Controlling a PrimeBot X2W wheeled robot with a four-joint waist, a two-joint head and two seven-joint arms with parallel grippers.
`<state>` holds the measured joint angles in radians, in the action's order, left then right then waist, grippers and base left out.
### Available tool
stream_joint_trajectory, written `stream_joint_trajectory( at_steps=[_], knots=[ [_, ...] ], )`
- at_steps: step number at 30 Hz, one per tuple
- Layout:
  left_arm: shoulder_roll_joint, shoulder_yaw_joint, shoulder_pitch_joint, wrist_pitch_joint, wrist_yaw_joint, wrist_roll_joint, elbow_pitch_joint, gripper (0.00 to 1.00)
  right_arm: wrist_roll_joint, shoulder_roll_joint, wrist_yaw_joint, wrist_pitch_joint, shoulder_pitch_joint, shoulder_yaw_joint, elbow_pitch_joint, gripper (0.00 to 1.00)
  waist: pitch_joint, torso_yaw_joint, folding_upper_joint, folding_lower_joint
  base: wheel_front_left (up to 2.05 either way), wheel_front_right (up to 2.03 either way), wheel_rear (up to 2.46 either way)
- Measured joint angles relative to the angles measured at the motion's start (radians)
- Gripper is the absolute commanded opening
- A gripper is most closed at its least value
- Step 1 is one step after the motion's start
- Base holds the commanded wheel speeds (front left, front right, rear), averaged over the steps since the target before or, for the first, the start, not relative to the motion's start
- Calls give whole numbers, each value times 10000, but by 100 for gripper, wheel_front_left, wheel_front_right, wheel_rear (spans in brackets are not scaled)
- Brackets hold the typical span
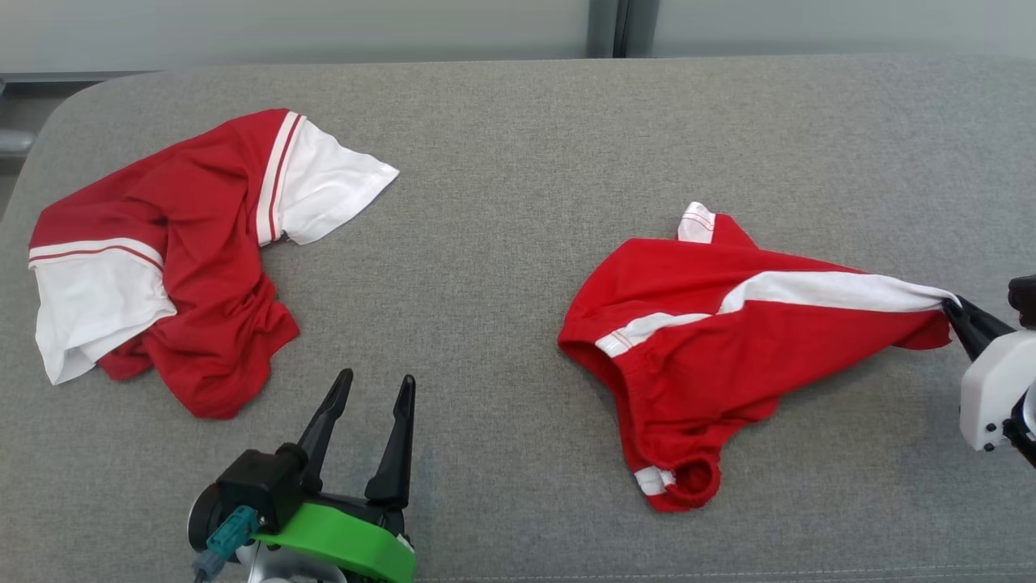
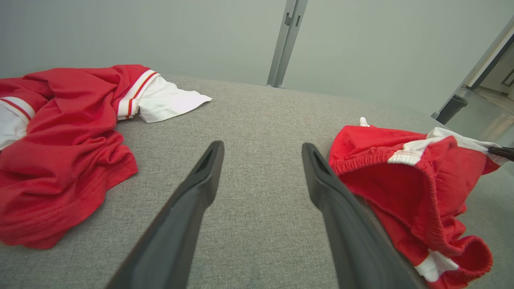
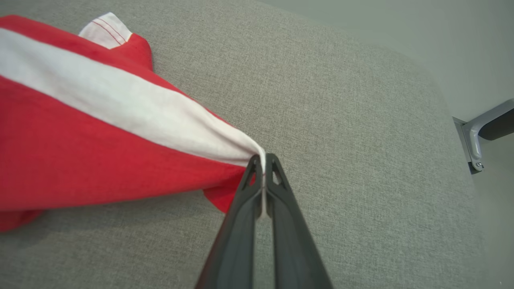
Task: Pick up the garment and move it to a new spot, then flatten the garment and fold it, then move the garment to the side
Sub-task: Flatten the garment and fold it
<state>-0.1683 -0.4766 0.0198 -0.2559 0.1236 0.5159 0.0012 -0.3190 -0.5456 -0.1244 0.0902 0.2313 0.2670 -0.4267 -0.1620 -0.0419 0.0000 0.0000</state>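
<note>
Step in hand: the flattening. The right gripper (image 1: 955, 312) has its fingers clamped together on one corner of the red shorts (image 1: 712, 348), at the end of the white stripe (image 3: 120, 104).
Garment: crumpled on the grey table (image 1: 502, 243), well apart from the red-and-white shirt (image 1: 202, 243) and on that shirt's right. The pinched corner is drawn taut, pointing away from the shirt.
Left gripper (image 1: 376, 379): fingers wide apart and holding nothing, nearer the robot than the shirt, between shirt and shorts.
Next move: probably a short pull and release. Held by one corner, the shorts will likely drag along the table, so the path should stay away from the shirt. Further flattening may want a second corner held.
Right wrist view: fabric squeezed between the fingertips, which the head view gives only side-on.
Left wrist view: the gathered elastic waistband (image 2: 373, 162) gaping open.
</note>
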Motion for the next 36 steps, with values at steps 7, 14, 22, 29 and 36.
stream_joint_trajectory(
  at_steps=[7,14,22,29,36],
  knots=[
    [71,-113,-8,0,-8,-23,-25,100,-614,-550,0,443,-857,447,-236,0,-152,-81,0,0,0,0,0],
    [73,-12,-5,0,-6,-192,-86,100,-920,-529,0,416,-1016,823,-343,0,-425,-127,0,0,0,0,0],
    [63,-27,11,0,-15,-245,-59,100,-938,-802,-2,69,-988,648,-732,0,-503,-55,0,0,0,0,0],
    [-6,54,13,0,-23,-290,6,100,-826,-826,0,-408,-739,453,-807,71,-486,91,0,0,0,0,0],
    [25,105,15,0,-50,-290,94,100,-740,-514,29,-851,-668,472,-826,100,-426,197,0,0,0,0,0]
  ],
)
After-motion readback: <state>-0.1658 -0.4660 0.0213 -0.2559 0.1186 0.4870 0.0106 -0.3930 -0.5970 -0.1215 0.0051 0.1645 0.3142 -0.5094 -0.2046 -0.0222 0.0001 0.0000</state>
